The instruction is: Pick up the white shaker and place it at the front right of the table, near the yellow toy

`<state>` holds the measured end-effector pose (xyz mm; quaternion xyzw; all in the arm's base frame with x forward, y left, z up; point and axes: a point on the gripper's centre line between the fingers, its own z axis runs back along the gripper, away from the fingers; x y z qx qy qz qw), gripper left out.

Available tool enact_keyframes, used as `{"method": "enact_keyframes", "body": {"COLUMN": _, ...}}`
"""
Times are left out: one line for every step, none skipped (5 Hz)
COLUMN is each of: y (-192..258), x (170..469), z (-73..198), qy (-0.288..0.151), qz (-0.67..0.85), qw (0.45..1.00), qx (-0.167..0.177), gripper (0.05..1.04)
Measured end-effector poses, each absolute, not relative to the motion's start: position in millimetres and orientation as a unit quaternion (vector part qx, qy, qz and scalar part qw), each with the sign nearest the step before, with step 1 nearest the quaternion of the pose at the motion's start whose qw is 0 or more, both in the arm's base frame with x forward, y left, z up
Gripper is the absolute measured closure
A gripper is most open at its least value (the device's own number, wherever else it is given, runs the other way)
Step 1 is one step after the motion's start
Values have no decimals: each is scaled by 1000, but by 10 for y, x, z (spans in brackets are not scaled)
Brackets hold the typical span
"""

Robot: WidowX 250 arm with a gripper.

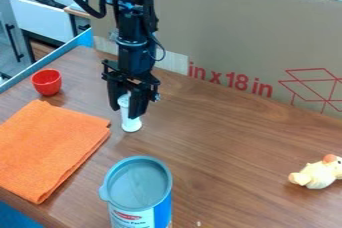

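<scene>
Where the black gripper (129, 114) hangs: over the work surface, left of the middle of the view.
Pincer: its two fingers pinch the upper part of a slim white bottle (131, 124) from either side.
White bottle: nearly upright, its wider round foot below the gripper; whether the foot touches the wooden table (220, 147) I cannot tell.
Orange cloth (50, 144): folded flat on the table, left of the bottle and near it.
Red cup (47, 82): upright, just beside the cloth's far corner.
Can (139, 184): upright at the near edge of the view, with a grey lid and a blue and white side.
Toy chick (316, 174): pale yellow, lying at the right edge, well apart from the bottle.
Cardboard (227, 37): behind the table, bearing red print.
</scene>
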<state>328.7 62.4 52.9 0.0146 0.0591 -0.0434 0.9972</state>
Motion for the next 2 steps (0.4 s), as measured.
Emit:
{"method": "enact_keyframes", "body": {"y": 603, "x": 3316, "z": 695, "qy": 32, "qz": -37, "qw": 999, "qx": 12, "gripper": 489}}
{"method": "enact_keyframes", "body": {"y": 529, "x": 3358, "z": 956, "qy": 12, "qz": -16, "qw": 1000, "qx": 23, "gripper": 490}}
